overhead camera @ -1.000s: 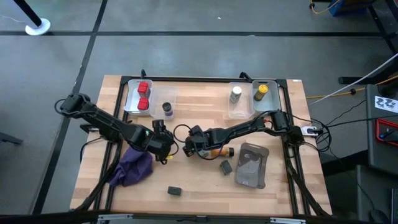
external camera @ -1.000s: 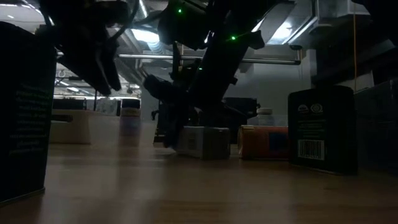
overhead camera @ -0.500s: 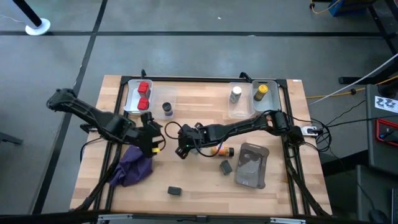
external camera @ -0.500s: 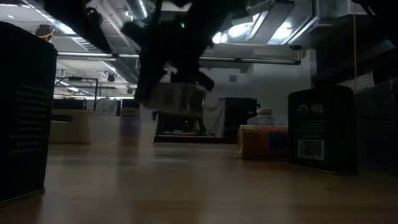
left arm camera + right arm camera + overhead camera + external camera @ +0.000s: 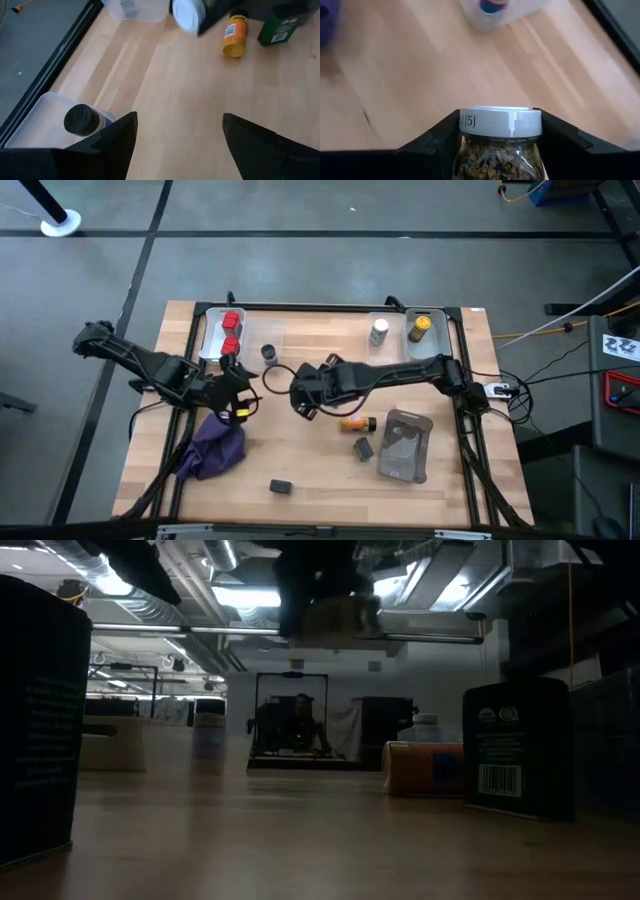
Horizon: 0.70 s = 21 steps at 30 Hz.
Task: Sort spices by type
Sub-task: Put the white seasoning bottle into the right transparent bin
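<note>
My right gripper (image 5: 305, 392) is over the table's middle, shut on a white-capped glass jar of dried herbs (image 5: 499, 150), which shows high up in the low view (image 5: 330, 615). My left gripper (image 5: 236, 386) hangs open in front of the far-left trays, above the purple cloth (image 5: 212, 448). An orange bottle (image 5: 352, 422) lies on its side on the table. Two dark grey blocks (image 5: 362, 447) (image 5: 281, 487) stand nearer. Far-left trays hold two red cubes (image 5: 231, 330) and a dark-lidded jar (image 5: 80, 119). Far-right trays hold a white-capped bottle (image 5: 379, 331) and a yellow-lidded jar (image 5: 421, 326). My right gripper pinches the jar between its two fingers (image 5: 435, 140), one on each side of the white cap (image 5: 500, 121). The jar lies across the fingers, its cap end pointing toward the table's left. It is lifted clear of the table.
The large flat grey pouch (image 5: 405, 445) lies right of the blocks. Clear trays (image 5: 256, 340) (image 5: 385, 352) line the far edge. Bare wood stretches between the two grippers and along the near edge. A person sits in the room behind the table (image 5: 300, 720).
My right gripper has lifted the jar from the table, where it stood beside the orange bottle, and carried it nearly straight up. My left gripper has drawn back from the table's middle toward the left and far edge.
</note>
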{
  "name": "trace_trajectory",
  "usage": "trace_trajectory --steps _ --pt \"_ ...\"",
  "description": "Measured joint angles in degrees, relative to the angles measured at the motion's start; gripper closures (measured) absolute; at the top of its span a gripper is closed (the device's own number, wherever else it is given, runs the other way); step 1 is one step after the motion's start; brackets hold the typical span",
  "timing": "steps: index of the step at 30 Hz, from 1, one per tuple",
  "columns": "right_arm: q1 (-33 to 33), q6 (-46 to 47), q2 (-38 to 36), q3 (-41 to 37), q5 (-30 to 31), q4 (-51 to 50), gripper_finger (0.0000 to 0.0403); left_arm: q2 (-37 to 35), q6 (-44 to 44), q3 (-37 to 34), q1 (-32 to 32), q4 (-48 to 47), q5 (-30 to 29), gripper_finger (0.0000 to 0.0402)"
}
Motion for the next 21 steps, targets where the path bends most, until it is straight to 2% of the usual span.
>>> trace_trajectory --steps 9,14,21 --pt "0.0 1.2 -0.1 9.6 0.1 -20.5 0.0190 0.1 0.0 0.0 0.0 0.0 -1.6 0.0125" --pt "-0.8 1.8 -4.8 5.9 -1.8 -21.7 0.0190 0.1 0.0 0.0 0.0 0.0 -2.2 0.0125" --pt "-2.0 1.7 -15.3 -1.2 -0.5 -21.4 0.0190 0.1 -0.3 0.0 0.1 0.0 -2.2 0.0125"
